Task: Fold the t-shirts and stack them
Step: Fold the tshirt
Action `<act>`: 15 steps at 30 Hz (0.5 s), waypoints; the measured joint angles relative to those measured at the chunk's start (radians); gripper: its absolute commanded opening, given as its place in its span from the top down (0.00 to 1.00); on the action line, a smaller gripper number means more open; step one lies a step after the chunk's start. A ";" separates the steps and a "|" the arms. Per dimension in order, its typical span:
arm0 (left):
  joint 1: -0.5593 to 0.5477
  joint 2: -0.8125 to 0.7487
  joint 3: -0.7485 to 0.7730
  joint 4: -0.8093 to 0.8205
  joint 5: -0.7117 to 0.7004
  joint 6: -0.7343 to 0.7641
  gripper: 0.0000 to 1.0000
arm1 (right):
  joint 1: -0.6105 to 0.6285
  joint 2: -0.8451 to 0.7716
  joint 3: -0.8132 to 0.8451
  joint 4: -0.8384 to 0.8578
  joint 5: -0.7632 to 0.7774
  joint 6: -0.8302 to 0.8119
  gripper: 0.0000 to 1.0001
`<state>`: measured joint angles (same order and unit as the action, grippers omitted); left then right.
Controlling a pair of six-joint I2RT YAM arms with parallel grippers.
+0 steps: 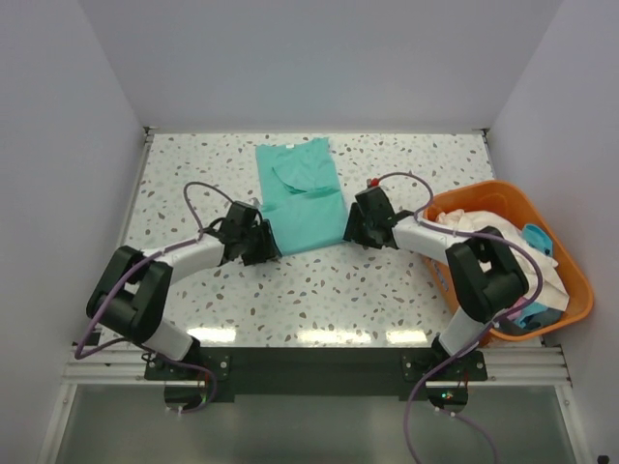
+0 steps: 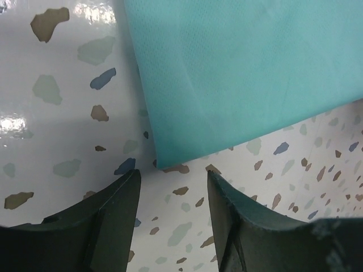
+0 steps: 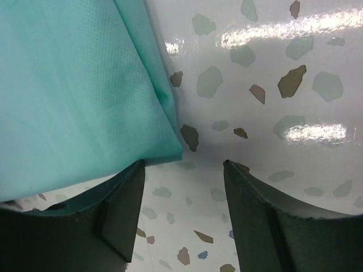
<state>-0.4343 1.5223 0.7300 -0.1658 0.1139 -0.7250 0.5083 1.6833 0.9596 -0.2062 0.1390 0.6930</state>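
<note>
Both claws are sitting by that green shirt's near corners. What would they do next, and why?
Probably nudge both forward and close on the corners. The left gripper and right gripper stand open with only table between their jaws, and the near corners of the shirt lie just ahead, ungripped; pinching them would start the next fold.

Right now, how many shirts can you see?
3. A teal shirt lies flat in the middle of the table; a white shirt and a light blue shirt sit heaped in the orange basket. More may be buried there.
</note>
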 measured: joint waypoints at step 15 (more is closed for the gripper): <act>-0.010 0.105 0.076 0.022 -0.037 0.006 1.00 | 0.000 0.062 -0.025 0.110 -0.053 0.037 1.00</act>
<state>-0.4442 1.6276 0.8059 -0.1436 0.0769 -0.7193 0.5083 1.7451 0.9344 -0.0963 0.0856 0.7296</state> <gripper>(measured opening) 0.020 0.019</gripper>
